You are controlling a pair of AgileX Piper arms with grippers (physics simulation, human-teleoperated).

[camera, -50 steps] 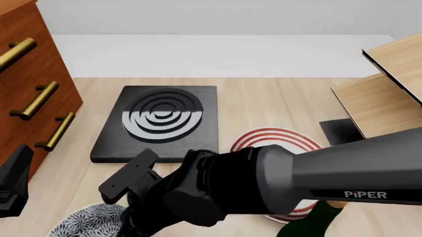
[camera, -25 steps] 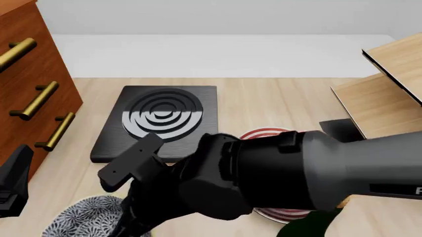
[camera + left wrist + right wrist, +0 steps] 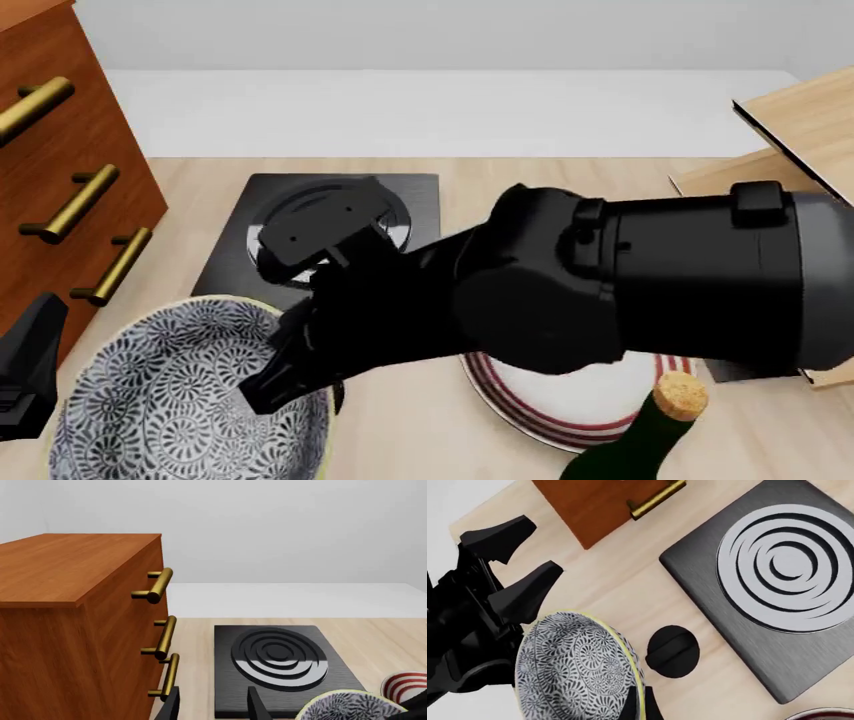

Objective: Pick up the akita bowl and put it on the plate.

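The akita bowl [image 3: 174, 400], dark blue-black and white with a pale yellow rim, hangs tilted above the table's front left. My right gripper [image 3: 291, 382] is shut on its rim. In the right wrist view the fingers [image 3: 628, 706] pinch the rim of the bowl [image 3: 570, 665]. The red-ringed white plate [image 3: 587, 405] lies to the right, partly hidden under my right arm. A sliver of the plate [image 3: 407, 685] and the bowl [image 3: 347, 706] show in the left wrist view. My left gripper [image 3: 27, 375] stands open at the far left, apart from the bowl, with nothing between its fingers [image 3: 257, 707].
A black square slab [image 3: 307, 230] with raised rings lies behind the bowl. A wooden dresser [image 3: 67, 180] with brass handles stands on the left. A corked green bottle [image 3: 661, 430] is at the front right, wooden shelving [image 3: 781, 190] at the right. A small round black thing [image 3: 672, 651] lies near the slab.
The bowl has risen from the table's front left edge and now looks much larger and tilted. My right arm lifted with it. The left gripper has not moved.
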